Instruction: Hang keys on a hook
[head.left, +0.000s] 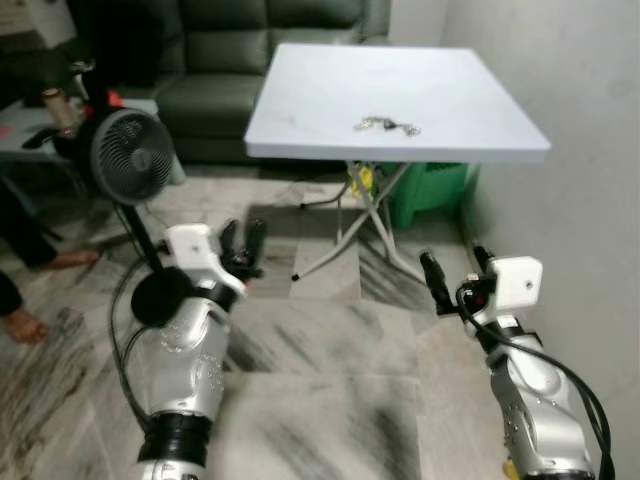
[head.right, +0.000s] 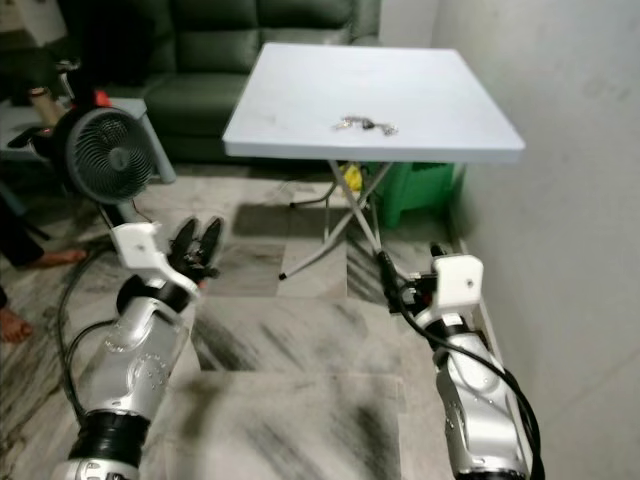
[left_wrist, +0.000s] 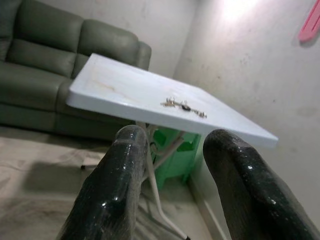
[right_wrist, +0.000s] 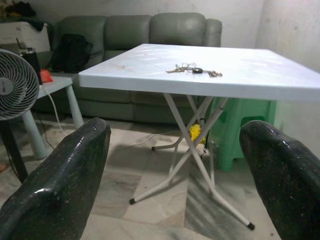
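Fan (head.left: 130, 155) stands far left on the floor. L gripper (head.left: 243, 243) raised above table height, fingers apart, nothing held. Keys (head.left: 386, 125) lie near front edge of white folding table (head.left: 300, 110), well ahead of both arms. R gripper (head.left: 458, 270) near wall, spread wide, holding nothing.

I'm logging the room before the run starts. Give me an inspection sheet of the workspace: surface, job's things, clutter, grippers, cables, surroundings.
Surface: white folding table, top bare but for the keys.
Job's things: keys lie on the table, untouched; hook: nothing seen.
Clutter: green stool and a yellow thing under the table.
Grippers: left gripper and right gripper both raised short of the table, jaws open and empty.
Cables: black cable on the floor by the fan; a wire on the right arm.
Surroundings: green sofa behind, wall to the right, a person's feet at left.
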